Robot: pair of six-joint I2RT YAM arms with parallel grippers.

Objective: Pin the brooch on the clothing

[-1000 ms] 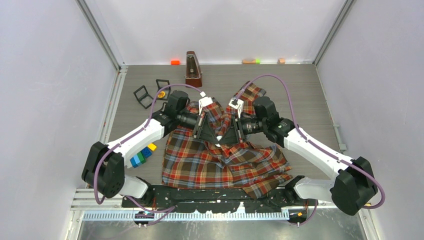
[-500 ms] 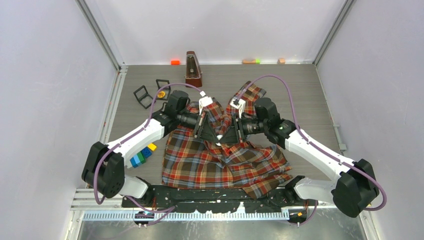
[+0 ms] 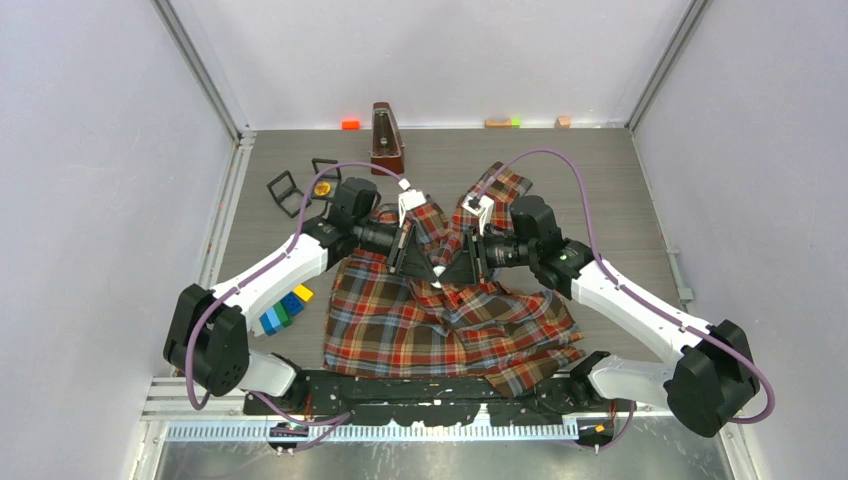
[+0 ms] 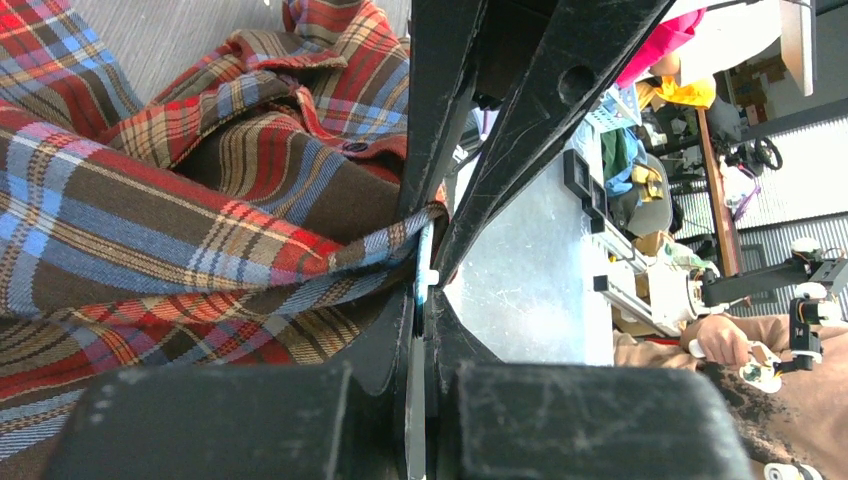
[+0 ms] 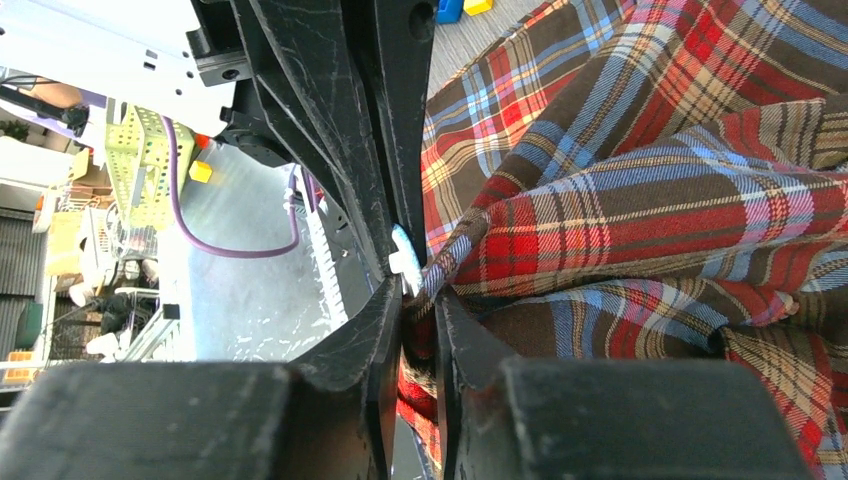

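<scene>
Holds a raised fold of the plaid shirt (image 3: 440, 325), spread over the grey surface (image 3: 600, 180) on the near side of the metronome (image 3: 386, 140), in the right end effector (image 5: 420, 300), narrowed onto the cloth. Pinches a small pale-blue-and-white brooch (image 4: 426, 272) in the left end effector (image 4: 420, 300), closed tight, against that fold.

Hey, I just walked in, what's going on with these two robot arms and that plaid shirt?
The two arms meet tip to tip over the plaid shirt, which lies on the table. The right gripper pinches a raised fold of the shirt. The left gripper is shut on a small white and light-blue brooch, held at its tips right against that fold. Whether the pin has gone through the cloth cannot be seen.
</scene>
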